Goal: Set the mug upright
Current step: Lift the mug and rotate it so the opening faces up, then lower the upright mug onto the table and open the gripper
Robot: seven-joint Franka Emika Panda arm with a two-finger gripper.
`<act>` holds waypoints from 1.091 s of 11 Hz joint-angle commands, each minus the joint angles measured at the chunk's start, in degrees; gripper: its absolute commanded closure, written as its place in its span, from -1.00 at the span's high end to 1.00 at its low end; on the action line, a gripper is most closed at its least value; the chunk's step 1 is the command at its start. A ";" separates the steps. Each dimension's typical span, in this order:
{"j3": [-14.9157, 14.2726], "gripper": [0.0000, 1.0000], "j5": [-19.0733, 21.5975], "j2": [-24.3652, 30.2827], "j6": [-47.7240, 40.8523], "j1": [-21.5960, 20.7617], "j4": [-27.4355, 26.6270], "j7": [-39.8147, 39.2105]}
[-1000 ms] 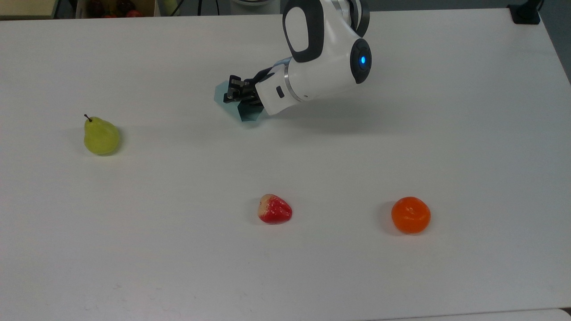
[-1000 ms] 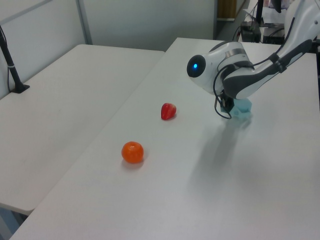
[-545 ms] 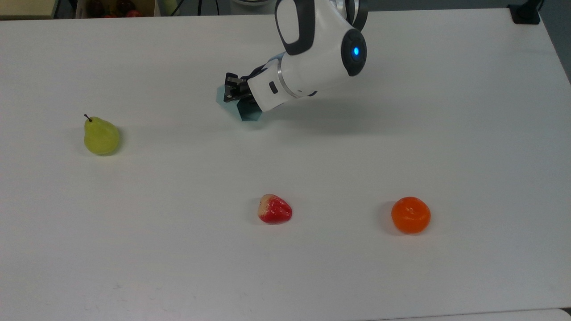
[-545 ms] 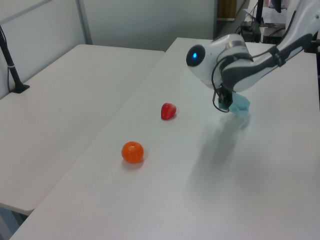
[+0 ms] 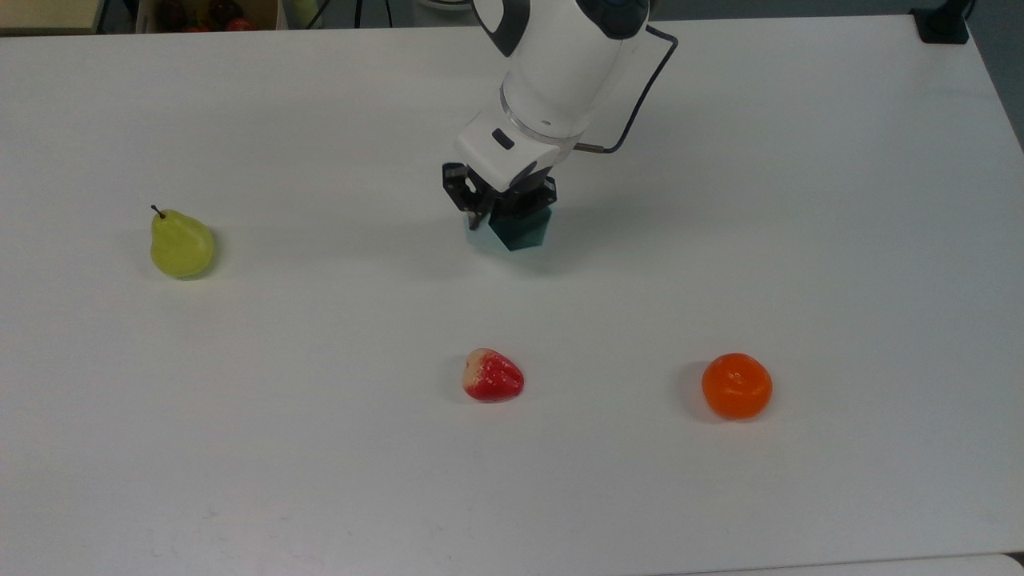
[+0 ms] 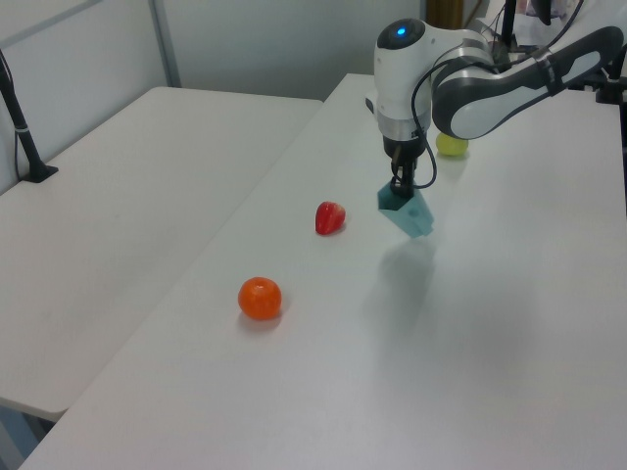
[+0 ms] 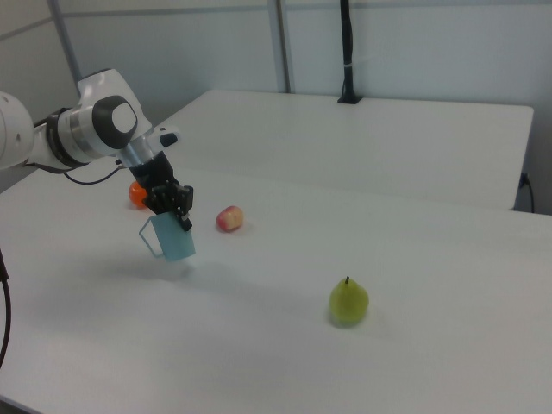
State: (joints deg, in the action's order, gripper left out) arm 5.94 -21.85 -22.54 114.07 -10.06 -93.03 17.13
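White table: pear, strawberry, orange.

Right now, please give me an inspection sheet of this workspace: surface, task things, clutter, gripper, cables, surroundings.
Surface: white table, bare apart from the items below.
Job's things: pale blue-green faceted mug, held off the table, tilted, handle toward the right view's left.
Clutter: pear, red fruit and orange, all apart from each other and from the mug.
Gripper: gripper pointing down, shut on the mug's rim.
Cables: black cable looping beside the wrist.
Surroundings: second white table alongside; black post standing on it; box of fruit behind the table.
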 commanded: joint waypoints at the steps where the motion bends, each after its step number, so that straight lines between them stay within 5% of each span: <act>1: 2.31 -1.00 2.25 1.62 9.21 0.57 -5.48 -5.42; 5: 3.03 -0.99 7.70 1.62 16.88 1.62 -7.78 -7.10; 6: 3.03 -0.77 7.97 1.62 16.71 1.80 -7.69 -7.98; 9: 3.03 0.80 7.97 1.97 13.22 1.89 -7.08 -7.98; 10: 3.03 0.99 7.88 3.10 10.75 1.89 -7.08 -8.07; 12: 3.03 1.00 7.88 6.00 5.92 1.98 -6.99 -8.16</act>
State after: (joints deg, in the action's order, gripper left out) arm 8.68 -15.40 -21.44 125.61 -8.44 -98.74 10.88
